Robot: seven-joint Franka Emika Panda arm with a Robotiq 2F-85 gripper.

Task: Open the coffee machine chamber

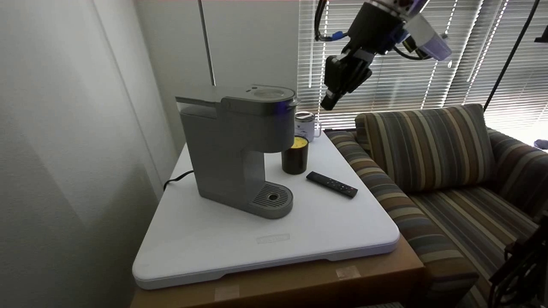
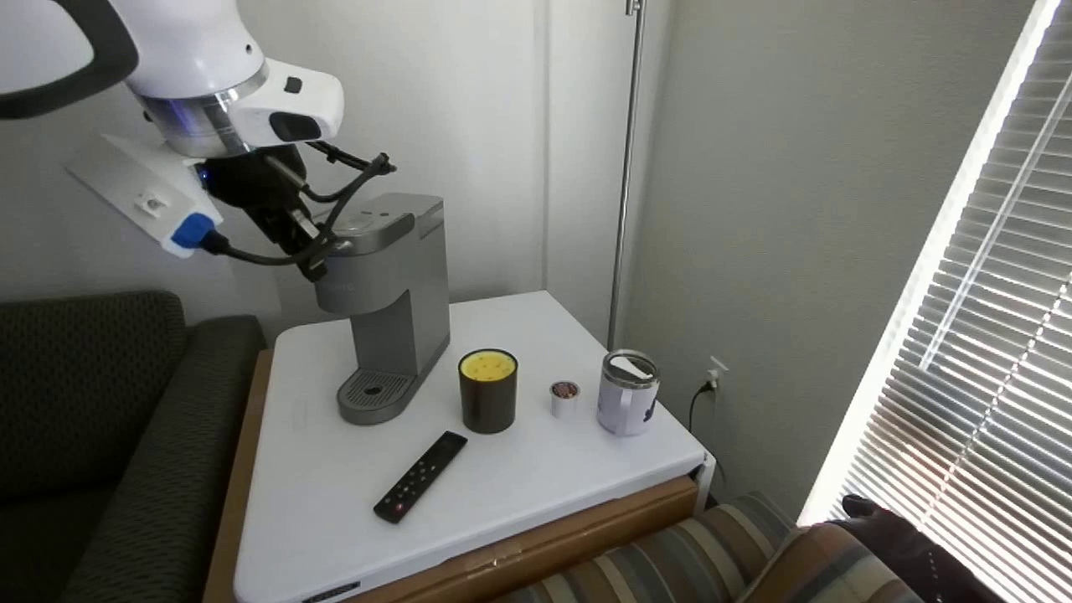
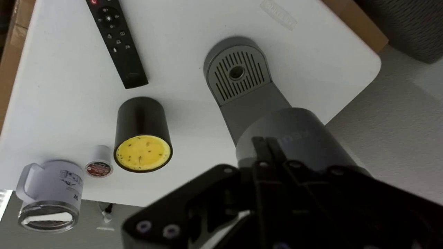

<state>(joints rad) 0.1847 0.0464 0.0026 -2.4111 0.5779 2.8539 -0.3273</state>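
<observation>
Black metal tool [image 3: 265,139] nearest us in the wrist view: jaws side by side, closed, with nothing we can see between them. Beyond it, the boxy matte grey coffee machine [image 1: 220,158], upright on the white-topped desk [image 1: 205,248].

Its chamber [image 1: 259,126], the curved head section overhanging the front, is capped by a rounded grey lid [image 1: 269,93]. Lid lies down flat; no cavity shows. In an exterior view we make out a gap between the tool's tip and the glossy front lip [image 1: 293,103]: near, apart.

Progress, by our reckoning: early. Done: the tool stands in front of the head, nothing more that we can see. Left: reach the lip, raise it, swing the lid right back. We judge closed jaws could push up from beneath; gripping would mean parting them first.

Outward from there. Below the head, round slotted grey drip base [image 1: 272,200]. Beside the machine, black cylindrical jar [image 2: 488,410], yellow inside; near that, slim black plastic remote [image 2: 421,476]. Farther along, small white pod [image 2: 564,404] with a reddish top, and just beside it a white handled mug [image 2: 620,404] under a clear lid. Past the desk edge, striped fabric sofa [image 1: 449,205].
</observation>
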